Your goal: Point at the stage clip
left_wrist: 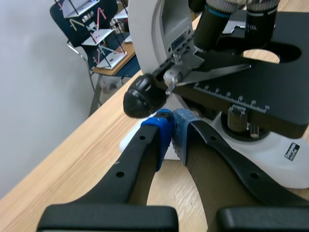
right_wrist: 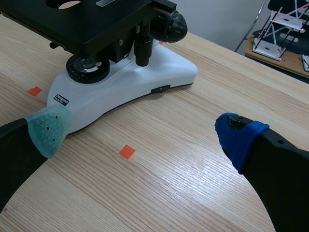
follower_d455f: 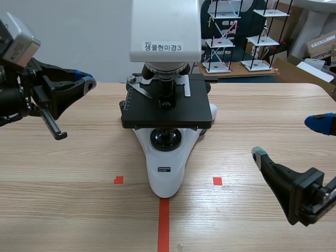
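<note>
1. Now the left gripper (left_wrist: 172, 126) has its two blue-padded fingers pressed together with nothing between them. In the scene view it hovers at the upper left of the frame, tips aimed toward the microscope (follower_d455f: 166, 173).
2. Just ahead of the closed tips sits a black knob (left_wrist: 140, 96) at the stage's side; I cannot tell whether they touch.
3. Further on, the stage clip (follower_d455f: 140, 89), a thin silver blade, lies on the black stage (follower_d455f: 184, 113), just above the frame's centre.
4. Low at the frame's right, the right gripper (right_wrist: 145, 133) stands wide open and holds nothing, well apart from the microscope, over the wooden table (follower_d455f: 79, 210).
</note>
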`<state>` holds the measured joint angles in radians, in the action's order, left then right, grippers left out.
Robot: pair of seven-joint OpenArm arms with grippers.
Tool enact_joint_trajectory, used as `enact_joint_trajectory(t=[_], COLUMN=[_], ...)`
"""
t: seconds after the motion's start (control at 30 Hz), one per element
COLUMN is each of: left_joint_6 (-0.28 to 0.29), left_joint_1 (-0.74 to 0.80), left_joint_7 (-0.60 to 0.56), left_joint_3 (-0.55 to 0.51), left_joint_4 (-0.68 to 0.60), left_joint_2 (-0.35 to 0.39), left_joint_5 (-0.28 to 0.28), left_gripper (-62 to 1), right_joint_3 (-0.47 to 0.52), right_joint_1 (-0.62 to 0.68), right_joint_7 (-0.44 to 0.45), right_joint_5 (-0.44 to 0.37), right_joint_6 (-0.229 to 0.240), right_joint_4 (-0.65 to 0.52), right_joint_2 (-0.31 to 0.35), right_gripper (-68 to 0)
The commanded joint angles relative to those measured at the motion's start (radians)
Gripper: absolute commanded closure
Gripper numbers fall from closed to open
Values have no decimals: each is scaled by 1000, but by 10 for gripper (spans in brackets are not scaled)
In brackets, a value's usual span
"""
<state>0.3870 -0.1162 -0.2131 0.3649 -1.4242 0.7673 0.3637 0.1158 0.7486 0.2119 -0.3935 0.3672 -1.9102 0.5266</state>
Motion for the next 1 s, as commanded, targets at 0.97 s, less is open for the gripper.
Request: enact_joint_trajectory(t=[0.97], left_joint_6=[80], left_joint_1=[-64], left_joint_7=[39], left_joint_3=[16], left_joint_4=[-14], left_joint_2=[-18], left_joint_5=[6], left_gripper=[-27], right_joint_3=[8], right_joint_1=[2], right_joint_7=[19], right_joint_5=[-11], right_joint_6=[0], right_joint_4=[-13], right_joint_2=[11], right_gripper=[-671])
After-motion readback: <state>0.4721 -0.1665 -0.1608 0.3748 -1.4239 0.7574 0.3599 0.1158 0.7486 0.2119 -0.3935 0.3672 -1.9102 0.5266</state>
